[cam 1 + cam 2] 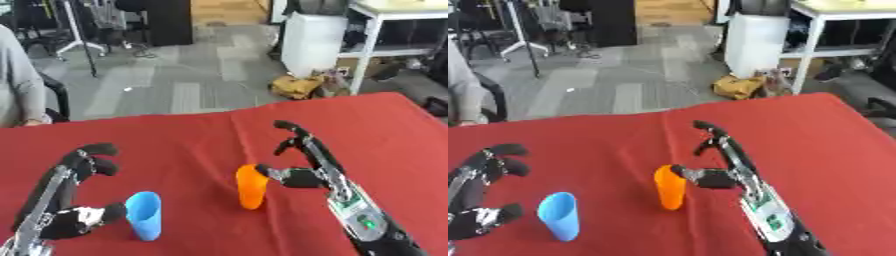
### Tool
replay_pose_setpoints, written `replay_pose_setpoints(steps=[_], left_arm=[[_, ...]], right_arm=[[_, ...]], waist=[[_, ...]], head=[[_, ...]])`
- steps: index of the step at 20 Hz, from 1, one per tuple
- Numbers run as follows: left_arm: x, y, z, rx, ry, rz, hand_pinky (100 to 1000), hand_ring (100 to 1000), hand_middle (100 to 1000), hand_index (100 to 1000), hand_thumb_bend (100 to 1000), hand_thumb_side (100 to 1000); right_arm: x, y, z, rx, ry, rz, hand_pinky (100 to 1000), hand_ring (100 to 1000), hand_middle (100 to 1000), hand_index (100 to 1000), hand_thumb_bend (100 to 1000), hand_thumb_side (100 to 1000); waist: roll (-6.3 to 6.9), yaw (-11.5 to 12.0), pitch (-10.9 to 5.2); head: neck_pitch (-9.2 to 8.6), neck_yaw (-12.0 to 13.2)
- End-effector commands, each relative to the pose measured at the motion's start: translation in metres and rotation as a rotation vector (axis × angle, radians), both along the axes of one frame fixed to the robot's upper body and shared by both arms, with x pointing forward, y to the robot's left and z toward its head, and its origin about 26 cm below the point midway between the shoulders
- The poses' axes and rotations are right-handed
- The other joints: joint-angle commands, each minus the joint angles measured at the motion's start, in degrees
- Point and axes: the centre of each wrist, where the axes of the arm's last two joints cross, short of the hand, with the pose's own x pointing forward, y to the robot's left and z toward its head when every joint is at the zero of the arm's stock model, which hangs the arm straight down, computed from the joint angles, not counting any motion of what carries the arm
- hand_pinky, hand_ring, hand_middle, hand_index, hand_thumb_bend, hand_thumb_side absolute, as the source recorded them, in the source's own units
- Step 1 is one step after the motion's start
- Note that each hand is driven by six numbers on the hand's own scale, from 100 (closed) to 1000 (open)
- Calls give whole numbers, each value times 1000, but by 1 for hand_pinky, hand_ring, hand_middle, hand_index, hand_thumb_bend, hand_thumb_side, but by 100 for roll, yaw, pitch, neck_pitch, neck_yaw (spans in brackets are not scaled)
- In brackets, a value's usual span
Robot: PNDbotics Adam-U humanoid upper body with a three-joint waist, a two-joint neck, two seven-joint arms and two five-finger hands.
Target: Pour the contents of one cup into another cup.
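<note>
Fingers of the right hand (308, 170) are spread apart beside the orange cup (250, 187); wrap them round its middle (blue cup (143, 215) waits left), keeping it upright.

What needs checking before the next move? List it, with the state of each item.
1. Orange plastic cup upright on the red tablecloth: ok.
2. Blue plastic cup upright, standing apart from the orange cup: ok.
3. Right hand beside the orange cup, thumb at its rim, fingers open and not yet wrapped round it: not ok.
4. Left hand open next to the blue cup, not gripping it: ok.
5. Contents of the orange cup: cannot tell.
6. Cloth between the two cups free of other things: ok.
</note>
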Motion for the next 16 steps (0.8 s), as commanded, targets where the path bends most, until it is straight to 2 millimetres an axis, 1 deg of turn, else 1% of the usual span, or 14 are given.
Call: replay_pose_setpoints(steps=[1, 7, 9, 16], left_arm=[[-6, 10, 13, -2, -29, 22, 646, 612, 681, 800, 965, 482], [-19, 11, 8, -49, -8, 55, 645, 614, 681, 790, 967, 461], [-22, 11, 6, -60, -1, 60, 648, 616, 682, 781, 969, 455], [-29, 9, -9, -106, 66, 85, 647, 614, 678, 767, 951, 448]], right_arm=[[-8, -4, 25, 95, -86, -17, 781, 556, 865, 934, 587, 305], [-28, -6, 38, 244, -113, -23, 763, 541, 840, 927, 564, 297], [-32, -7, 38, 281, -107, -22, 758, 535, 832, 924, 553, 292], [-40, -7, 35, 339, -98, -39, 747, 522, 814, 916, 533, 277]], waist=[[-26, -5, -60], [-34, -17, 2], [-42, -17, 6], [-39, -12, 18]], head=[[116, 102], [269, 344], [327, 381], [423, 573]])
